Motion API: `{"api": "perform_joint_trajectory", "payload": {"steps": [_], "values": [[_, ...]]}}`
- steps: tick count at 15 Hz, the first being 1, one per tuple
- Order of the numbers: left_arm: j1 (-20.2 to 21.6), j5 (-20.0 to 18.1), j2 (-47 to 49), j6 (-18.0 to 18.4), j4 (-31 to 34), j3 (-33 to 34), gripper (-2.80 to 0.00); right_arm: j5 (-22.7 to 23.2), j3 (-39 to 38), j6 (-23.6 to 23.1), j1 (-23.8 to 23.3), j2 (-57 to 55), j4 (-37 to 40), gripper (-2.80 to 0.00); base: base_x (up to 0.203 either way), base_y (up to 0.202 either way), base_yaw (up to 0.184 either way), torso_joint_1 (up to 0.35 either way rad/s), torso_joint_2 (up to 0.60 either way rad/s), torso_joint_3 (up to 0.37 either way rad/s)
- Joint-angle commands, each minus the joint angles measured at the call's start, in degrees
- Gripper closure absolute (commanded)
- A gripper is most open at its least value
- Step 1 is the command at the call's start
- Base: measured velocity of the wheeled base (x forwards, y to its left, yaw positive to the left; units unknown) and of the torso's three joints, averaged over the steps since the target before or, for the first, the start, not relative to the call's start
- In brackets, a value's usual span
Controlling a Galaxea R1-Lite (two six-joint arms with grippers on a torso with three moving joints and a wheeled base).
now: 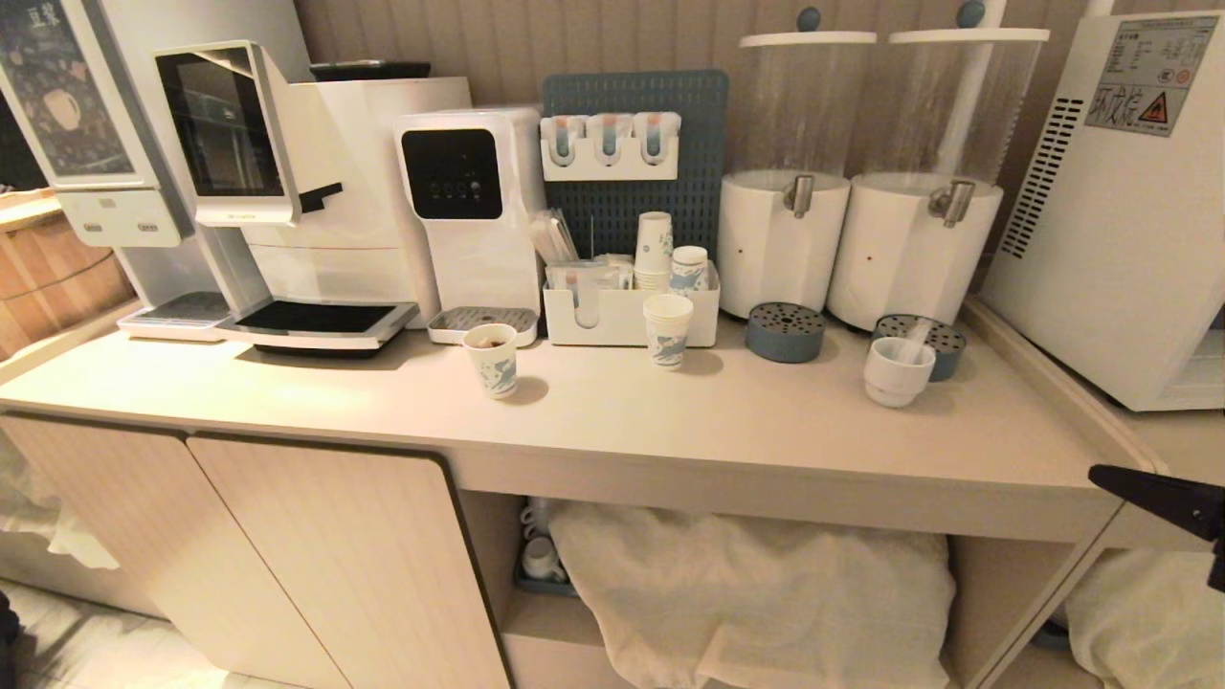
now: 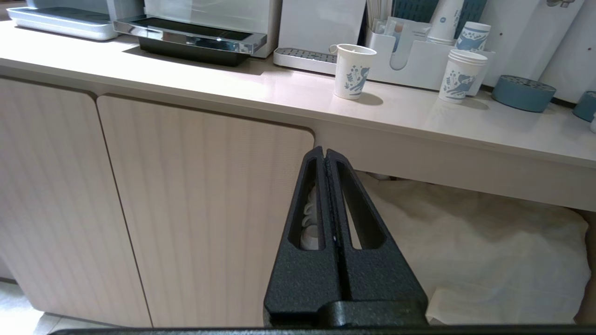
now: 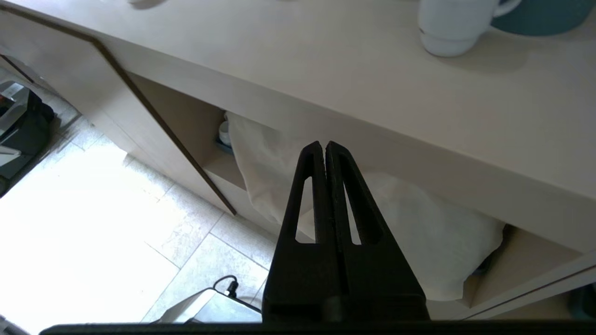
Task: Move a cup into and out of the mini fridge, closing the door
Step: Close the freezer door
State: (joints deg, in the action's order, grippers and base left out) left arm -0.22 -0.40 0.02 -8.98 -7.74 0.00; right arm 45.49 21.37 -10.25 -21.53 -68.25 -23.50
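- One cup (image 1: 898, 370), the squat white mug, stands near the right end of the counter (image 1: 670, 421), touching a blue perforated drip puck (image 1: 924, 337) under the right-hand dispenser.
- Two white cylindrical drink dispensers (image 1: 783, 239) line the back edge, and there are two blue pucks in all, the other (image 1: 785, 331) under the left dispenser.
- Two loose paper cups with blue print sit mid-counter: one (image 1: 492, 359) towards the front, one (image 1: 667, 328) just in front of the white organiser (image 1: 622, 316), which holds more stacked cups.
- One mini fridge (image 1: 1120, 211) sits at the counter's right end, showing its vent grille and warning sticker; its door can't be made out.
- Right gripper (image 3: 324, 145) hangs below the counter's front edge, jaws pressed together and empty, well apart from the mug above it.
- Left gripper (image 2: 324, 152) is also closed tight on nothing, down before the cabinet door (image 2: 205, 209).
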Motion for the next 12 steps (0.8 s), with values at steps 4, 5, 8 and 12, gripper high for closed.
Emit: {"api": "perform_joint_trajectory", "payload": {"steps": [4, 5, 8, 12], "values": [[-0.02, 0.03, -0.29, -0.07, -0.08, 2.29, 0.00, 0.37, -3.23, 0.88, 0.02, 23.00, 11.09, 0.00, 0.000, 0.000, 0.000, 0.000, 0.00, 0.000], [-0.04, 0.05, -0.29, -0.07, -0.08, 2.29, 0.00, -1.06, -3.94, 1.60, 0.37, 25.81, 12.78, 0.00, 0.000, 0.000, 0.000, 0.000, 0.00, 0.000], [-0.04, -0.03, -0.29, -0.07, -0.08, 2.29, 0.00, -9.87, -6.64, 4.45, 7.39, 33.67, 14.51, 0.00, 0.000, 0.000, 0.000, 0.000, 0.00, 0.000], [0.01, 0.05, -0.29, -0.07, -0.08, 2.29, 0.00, -23.81, -7.43, 9.13, 17.35, 47.41, 22.26, 0.00, 0.000, 0.000, 0.000, 0.000, 0.00, 0.000]]}}
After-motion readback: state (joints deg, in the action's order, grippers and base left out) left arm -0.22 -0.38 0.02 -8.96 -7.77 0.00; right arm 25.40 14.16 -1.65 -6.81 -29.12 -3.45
